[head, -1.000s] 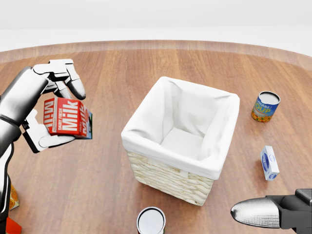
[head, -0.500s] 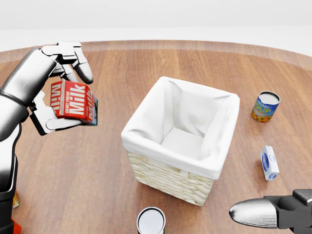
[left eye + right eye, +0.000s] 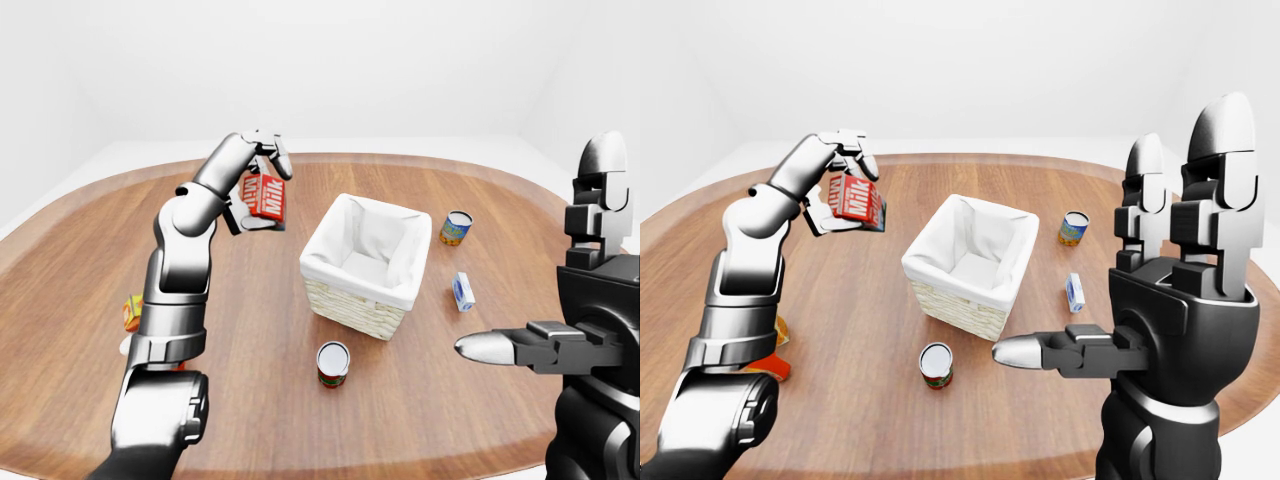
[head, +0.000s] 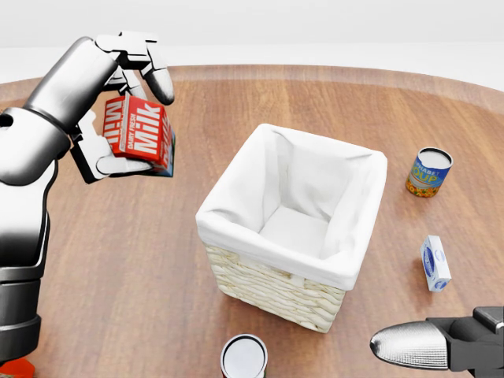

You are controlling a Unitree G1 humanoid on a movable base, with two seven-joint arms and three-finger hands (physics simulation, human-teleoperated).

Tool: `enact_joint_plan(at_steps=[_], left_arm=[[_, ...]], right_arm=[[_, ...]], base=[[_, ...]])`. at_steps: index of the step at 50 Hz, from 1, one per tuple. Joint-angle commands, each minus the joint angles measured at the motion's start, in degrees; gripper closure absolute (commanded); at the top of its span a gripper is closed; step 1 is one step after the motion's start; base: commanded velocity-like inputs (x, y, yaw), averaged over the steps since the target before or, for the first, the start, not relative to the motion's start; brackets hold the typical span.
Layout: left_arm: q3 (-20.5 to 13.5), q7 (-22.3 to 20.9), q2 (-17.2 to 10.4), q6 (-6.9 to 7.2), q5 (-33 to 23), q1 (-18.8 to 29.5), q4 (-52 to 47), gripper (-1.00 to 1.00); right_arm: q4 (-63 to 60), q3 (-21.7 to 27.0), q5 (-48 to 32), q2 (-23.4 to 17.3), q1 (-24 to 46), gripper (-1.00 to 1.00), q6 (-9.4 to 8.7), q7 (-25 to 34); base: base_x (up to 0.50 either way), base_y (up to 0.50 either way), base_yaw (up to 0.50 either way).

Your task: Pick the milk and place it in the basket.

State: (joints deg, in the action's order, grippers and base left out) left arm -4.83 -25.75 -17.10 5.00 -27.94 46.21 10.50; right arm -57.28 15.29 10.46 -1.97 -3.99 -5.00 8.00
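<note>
A red milk carton (image 4: 140, 134) with white lettering hangs above the wooden table (image 4: 142, 268), tilted, at the upper left of the head view. My left hand (image 4: 130, 118) is shut on it, fingers over its top and thumb under it. The wicker basket (image 4: 295, 224) with a white cloth lining stands right of the carton, with nothing inside. My right hand (image 3: 1170, 290) is raised at the right of the right-eye view, fingers straight up and thumb pointing left, holding nothing.
A soup can (image 4: 429, 172) and a small blue-and-white box (image 4: 435, 263) lie right of the basket. An upright can (image 4: 244, 357) stands below the basket. An orange item (image 3: 132, 312) and a red one (image 3: 768, 368) sit by my left arm.
My left hand has lifted the milk carton upward and to the right, nearer the basket. The right hand has stayed in place.
</note>
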Motion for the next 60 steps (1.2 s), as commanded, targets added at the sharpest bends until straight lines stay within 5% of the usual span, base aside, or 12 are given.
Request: enact_joint_plan(at_steps=[1, 41, 60], left_arm=[[0.7, 1.4, 1.3, 0.00, -0.1, 4.2, 2.1, 1.00], [3.2, 4.5, 6.8, 0.00, 1.4, 14.6, 11.0, 1.00], [4.7, 6.2, 9.9, 0.00, 2.2, 14.8, 13.3, 1.00]], right_arm=[[0.5, 0.2, 0.1, 0.0, 0.2, -1.00, 0.00, 0.1], [0.8, 0.1, 0.0, 0.0, 0.0, -1.00, 0.00, 0.1], [0.8, -0.2, -0.1, 0.0, -0.1, -1.00, 0.00, 0.1]], base=[[0.00, 0.00, 0.00], [0.00, 0.00, 0.00], [0.00, 0.00, 0.00]])
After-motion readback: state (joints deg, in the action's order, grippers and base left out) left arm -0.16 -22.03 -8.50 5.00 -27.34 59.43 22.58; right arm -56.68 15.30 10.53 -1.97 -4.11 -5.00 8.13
